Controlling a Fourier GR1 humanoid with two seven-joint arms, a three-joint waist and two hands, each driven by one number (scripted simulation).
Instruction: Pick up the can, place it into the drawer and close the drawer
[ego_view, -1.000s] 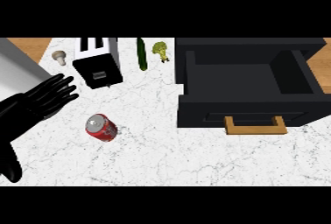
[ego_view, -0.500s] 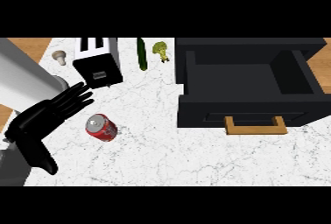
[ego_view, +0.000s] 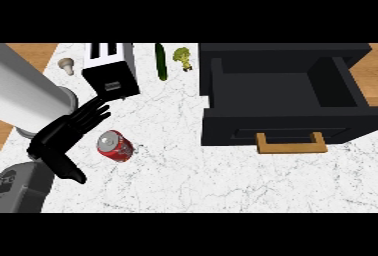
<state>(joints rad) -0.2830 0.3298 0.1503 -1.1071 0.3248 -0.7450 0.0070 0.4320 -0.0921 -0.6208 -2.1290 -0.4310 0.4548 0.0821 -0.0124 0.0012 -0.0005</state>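
Fingers (ego_view: 88, 116) of the left hand (ego_view: 56, 142) are stretched out nearly straight, thumb (ego_view: 70, 170) splayed back, holding nothing. Just off their right side the red can (ego_view: 115, 146) lies on the white tabletop (ego_view: 184, 172), close to the palm but apart from it. Right ahead of the fingertips sits the black toaster (ego_view: 111, 70); they may be brushing its corner, hard to say from up here. Beyond that, a mushroom (ego_view: 67, 64) to the left, a cucumber (ego_view: 161, 62) and a broccoli floret (ego_view: 182, 57) to the right. Well away to the right, the black drawer (ego_view: 273, 131) stands open, wooden handle (ego_view: 291, 143) on its front.
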